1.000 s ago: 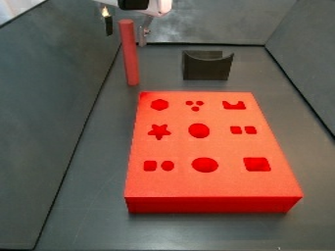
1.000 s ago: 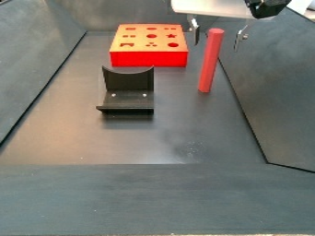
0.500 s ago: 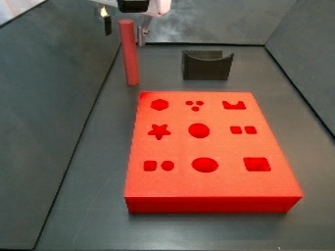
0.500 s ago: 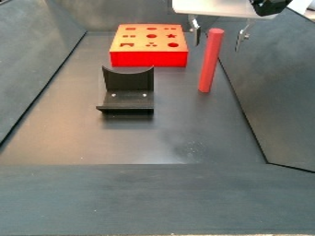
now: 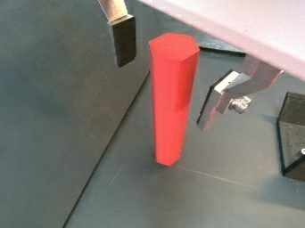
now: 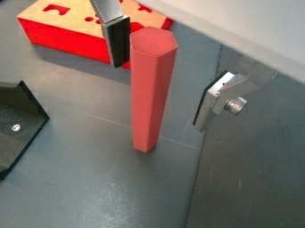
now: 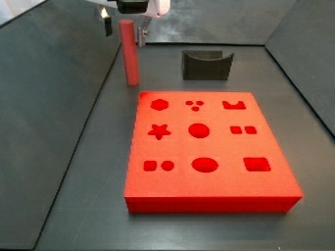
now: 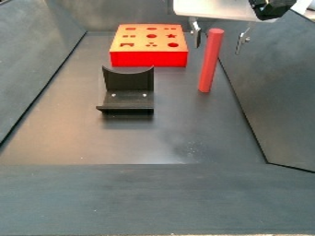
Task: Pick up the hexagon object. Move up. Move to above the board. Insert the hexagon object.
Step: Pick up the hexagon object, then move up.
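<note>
Wrist views both show the hexagon object [image 5: 170, 98] standing upright on the dark surface [image 5: 71, 134], its top between the two fingers of the hand [image 5: 167, 69], with clear gaps on either side; the fingers are apart and touch nothing. One dark-padded finger [image 6: 117, 40] hangs beside the peg's top on one flank, while the other silver finger [image 6: 219, 96] sits lower and a little farther off on the opposite flank.

Risks, as I judge them: the peg is tall and slim and rests only on its small base, so if one finger meets it before the other as the hand closes, it could tip or skid rather than be clamped. A grip taken only near the top might also let the peg swing or slip during the lift, leaving it tilted when it reaches the board [image 7: 209, 147]. A tilted or rotated peg would likely catch on the rim of the hexagon cutout [image 7: 159, 103] instead of dropping in.

Relative to the peg, in a side view the board lies just beside and nearer the camera, the hand [image 7: 125, 29] straddles the peg's upper end, and the fixture [image 7: 206, 65] stands apart to one side. In a side view the peg [image 8: 208, 60] stands near the board's corner [image 8: 185, 57], not touching it
</note>
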Motion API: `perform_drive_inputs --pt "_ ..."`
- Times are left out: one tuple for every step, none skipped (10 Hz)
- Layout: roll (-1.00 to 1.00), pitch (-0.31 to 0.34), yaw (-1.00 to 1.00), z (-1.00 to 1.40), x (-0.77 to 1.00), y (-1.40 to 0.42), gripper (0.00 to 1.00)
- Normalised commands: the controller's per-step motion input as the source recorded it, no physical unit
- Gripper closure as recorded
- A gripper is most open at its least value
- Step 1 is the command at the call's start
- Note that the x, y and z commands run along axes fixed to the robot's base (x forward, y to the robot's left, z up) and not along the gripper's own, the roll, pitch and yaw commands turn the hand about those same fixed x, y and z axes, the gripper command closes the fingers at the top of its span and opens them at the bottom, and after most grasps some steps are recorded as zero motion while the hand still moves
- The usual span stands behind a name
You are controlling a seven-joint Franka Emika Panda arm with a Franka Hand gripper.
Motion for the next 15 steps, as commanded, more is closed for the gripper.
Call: perform_drive_inputs --pt "0.0 0.0 0.0 0.0 0.0 0.0 1.0" --pt "0.0 0.0 0.0 0.0 0.0 0.0 1.0" --pt "0.0 0.0 0.0 0.0 0.0 0.0 1.0" --pt "0.0 0.0 0.0 0.0 0.0 0.0 1.0" --pt "0.0 0.0 0.0 0.0 0.0 0.0 1.0" --pt "0.0 0.0 0.0 0.0 0.0 0.0 1.0" --pt "0.0 0.0 0.0 0.0 0.0 0.0 1.0" --pt "0.0 0.0 0.0 0.0 0.0 0.0 1.0" --pt "0.0 0.0 0.0 0.0 0.0 0.0 1.0" --pt "0.0 0.0 0.0 0.0 0.0 0.0 1.0" --pt "0.0 0.0 0.0 0.0 0.0 0.0 1.0" --pt "0.0 0.0 0.0 0.83 0.0 0.0 1.0" --pt "0.0 0.042 0.04 0.77 -0.06 0.07 1.0" --pt "0.0 0.053 0.03 0.63 -0.06 0.05 1.0" --pt "0.0 0.052 0.02 0.54 -0.04 0.04 1.0"
